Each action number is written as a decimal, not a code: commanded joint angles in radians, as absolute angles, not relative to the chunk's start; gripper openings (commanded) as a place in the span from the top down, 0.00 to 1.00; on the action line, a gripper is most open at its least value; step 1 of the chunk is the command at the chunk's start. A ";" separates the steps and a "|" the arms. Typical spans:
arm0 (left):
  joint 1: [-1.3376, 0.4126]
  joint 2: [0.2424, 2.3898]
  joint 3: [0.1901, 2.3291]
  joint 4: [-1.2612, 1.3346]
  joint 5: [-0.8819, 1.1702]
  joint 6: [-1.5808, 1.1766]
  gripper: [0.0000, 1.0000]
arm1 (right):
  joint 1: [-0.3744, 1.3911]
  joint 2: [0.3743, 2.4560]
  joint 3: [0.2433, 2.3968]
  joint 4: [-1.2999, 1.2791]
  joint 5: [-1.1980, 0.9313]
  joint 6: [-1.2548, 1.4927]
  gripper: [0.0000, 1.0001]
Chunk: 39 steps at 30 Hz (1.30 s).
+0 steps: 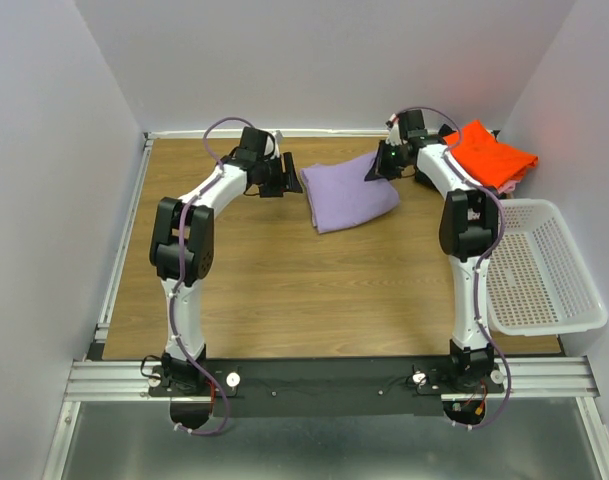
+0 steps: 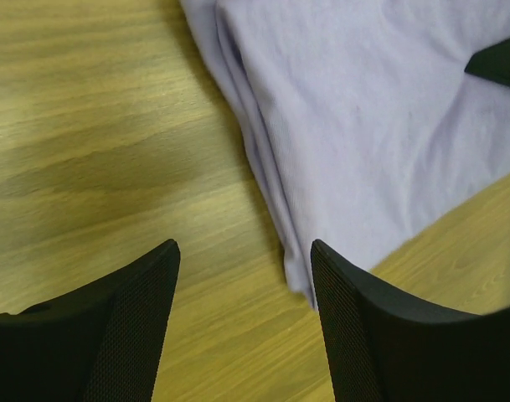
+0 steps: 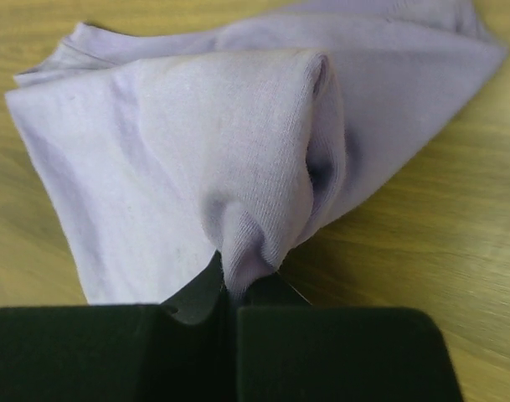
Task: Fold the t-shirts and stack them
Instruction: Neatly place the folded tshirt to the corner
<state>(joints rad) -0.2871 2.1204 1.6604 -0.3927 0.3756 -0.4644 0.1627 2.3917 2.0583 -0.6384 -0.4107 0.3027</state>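
Observation:
The lavender-purple t-shirt (image 1: 346, 192) lies folded at the back middle of the wooden table. My right gripper (image 1: 376, 172) is shut on a pinch of its right edge, lifting the cloth (image 3: 246, 243) into a peak. My left gripper (image 1: 294, 180) is open and empty just left of the shirt; its fingers (image 2: 129, 318) hang over bare wood, with the shirt's folded edge (image 2: 271, 184) beside the right finger. An orange-red folded shirt (image 1: 492, 152) tops a stack at the back right, with a pink edge (image 1: 506, 187) under it. The dark grey shirt cannot be made out.
A white plastic mesh basket (image 1: 544, 265) stands at the right side of the table, empty. Grey walls close in the table on the left, back and right. A metal rail (image 1: 334, 378) carries both arm bases at the near edge.

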 commanded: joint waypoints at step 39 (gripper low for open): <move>-0.244 2.025 1.410 -0.337 0.430 -0.387 0.28 | -0.107 2.398 2.615 -0.560 -0.091 0.503 0.99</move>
<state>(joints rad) -0.2481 2.0190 1.4040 -0.3317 0.4019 -0.4034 -0.0792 2.4199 2.5675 -0.6518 -0.1455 0.4541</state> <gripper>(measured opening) 0.717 0.078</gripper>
